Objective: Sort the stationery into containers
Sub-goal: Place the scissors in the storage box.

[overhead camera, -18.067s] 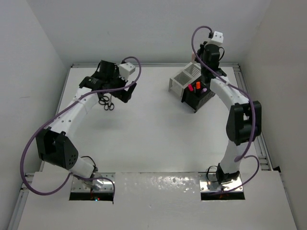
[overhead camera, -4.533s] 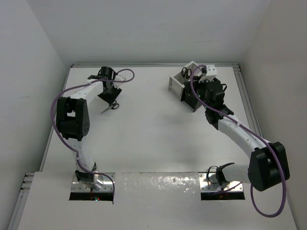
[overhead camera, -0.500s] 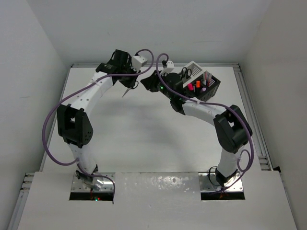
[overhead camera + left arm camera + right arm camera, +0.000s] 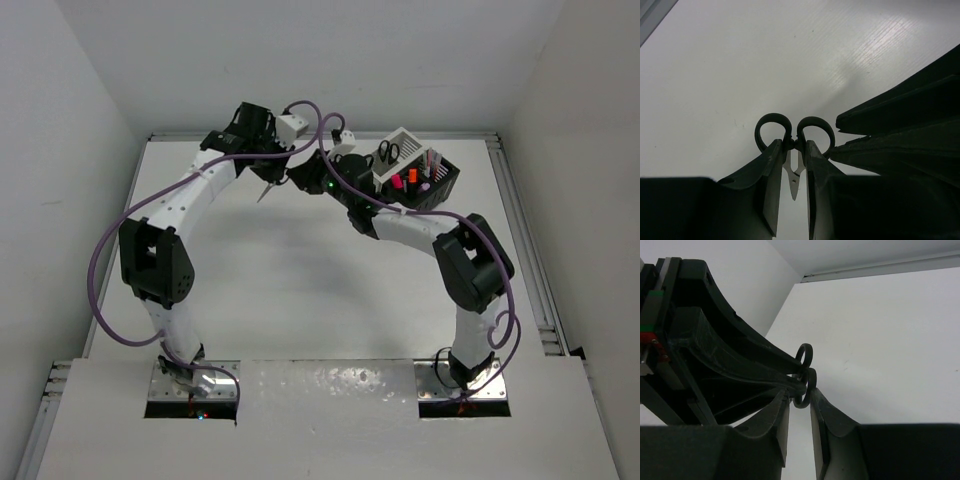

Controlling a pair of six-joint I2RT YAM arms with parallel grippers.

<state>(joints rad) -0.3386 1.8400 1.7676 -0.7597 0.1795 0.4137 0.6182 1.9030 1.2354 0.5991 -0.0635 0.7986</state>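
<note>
Crowding scissors (image 4: pixel 794 181) in left claw (image 4: pixel 793 146): right claw (image 4: pixel 800 395).

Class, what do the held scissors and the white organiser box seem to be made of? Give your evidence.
Scissors: the blades look like bare metal, pale grey with a slight sheen; the handles seem to be matte black plastic. White organiser box: probably plastic, with uniform white slatted walls; its finish is unclear.

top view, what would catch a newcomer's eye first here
At the far middle of the table, the left gripper clamps small scissors while the right gripper brackets a handle ring. At the far right, the organiser holds another pair of scissors and bright highlighters.
</note>
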